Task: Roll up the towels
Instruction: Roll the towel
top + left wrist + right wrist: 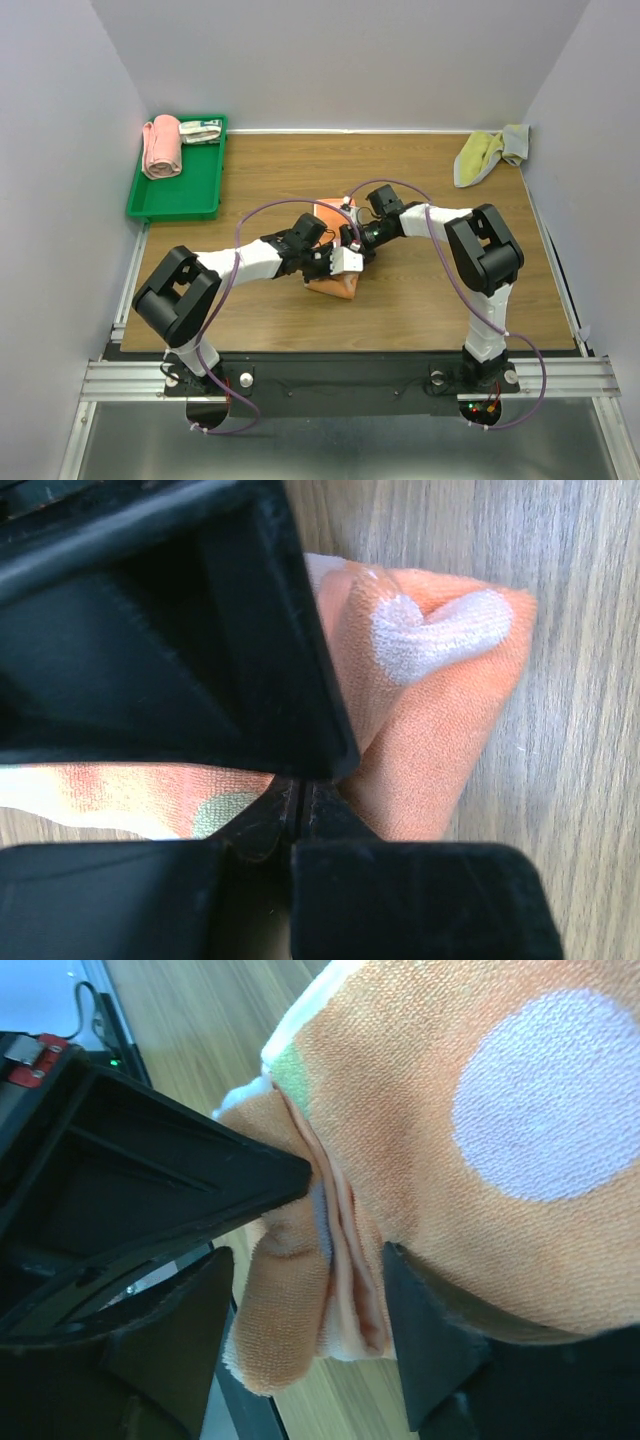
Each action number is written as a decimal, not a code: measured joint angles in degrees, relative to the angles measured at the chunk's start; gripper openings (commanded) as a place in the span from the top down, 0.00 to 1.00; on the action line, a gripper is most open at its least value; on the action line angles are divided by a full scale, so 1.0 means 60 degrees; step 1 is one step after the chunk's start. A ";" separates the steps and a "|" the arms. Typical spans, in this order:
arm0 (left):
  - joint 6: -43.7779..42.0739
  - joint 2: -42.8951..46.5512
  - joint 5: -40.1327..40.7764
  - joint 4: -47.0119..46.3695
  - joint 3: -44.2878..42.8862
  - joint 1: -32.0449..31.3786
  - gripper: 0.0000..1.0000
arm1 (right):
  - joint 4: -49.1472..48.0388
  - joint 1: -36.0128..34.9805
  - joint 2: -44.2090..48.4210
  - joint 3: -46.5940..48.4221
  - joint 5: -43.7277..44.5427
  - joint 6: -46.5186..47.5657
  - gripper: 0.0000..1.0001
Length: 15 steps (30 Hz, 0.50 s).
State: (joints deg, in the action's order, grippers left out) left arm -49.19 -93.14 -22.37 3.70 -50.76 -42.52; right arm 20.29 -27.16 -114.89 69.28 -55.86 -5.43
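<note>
From above, the orange spotted towel (pixel 340 288) lies mid-way across the surface (pixel 450 300), its long axis running away from me. My left end effector (pixel 322 268) and right end effector (pixel 352 243) are both on it. Left wrist: jaws pressed together, apparently on its edge. Right wrist: closing on a thick fold.

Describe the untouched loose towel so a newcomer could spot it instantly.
Go to the far right corner of the wooden table. A crumpled yellow-green towel lies there alone, unlike the orange towel mid-table and the pink roll in the green tray.
</note>
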 measured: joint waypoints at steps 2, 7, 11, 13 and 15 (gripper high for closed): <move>0.0000 -0.0018 -0.0026 -0.0040 0.0000 0.0029 0.99 | 0.0149 -0.0004 0.0000 0.0000 0.0127 0.0229 0.43; -0.0004 -0.0029 -0.0102 -0.0055 -0.0004 0.0047 0.89 | 0.0353 -0.0033 -0.0011 0.0000 0.0601 0.0721 0.60; -0.0015 -0.0015 -0.0131 0.0011 -0.0033 0.0051 0.67 | 0.0430 -0.0033 -0.0168 0.0040 0.0867 0.0969 0.65; -0.0055 0.0080 -0.0080 0.0091 -0.0036 0.0055 0.55 | 0.0514 -0.0033 -0.0266 0.0109 0.0841 0.1016 0.65; -0.0168 0.0375 0.0044 0.0226 -0.0033 0.0080 0.45 | 0.0576 -0.0033 -0.0342 0.0186 0.0809 0.1071 0.66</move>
State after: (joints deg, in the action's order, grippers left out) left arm -50.19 -90.89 -22.11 5.06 -50.96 -42.04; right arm 23.75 -27.35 -116.95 70.39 -51.00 0.99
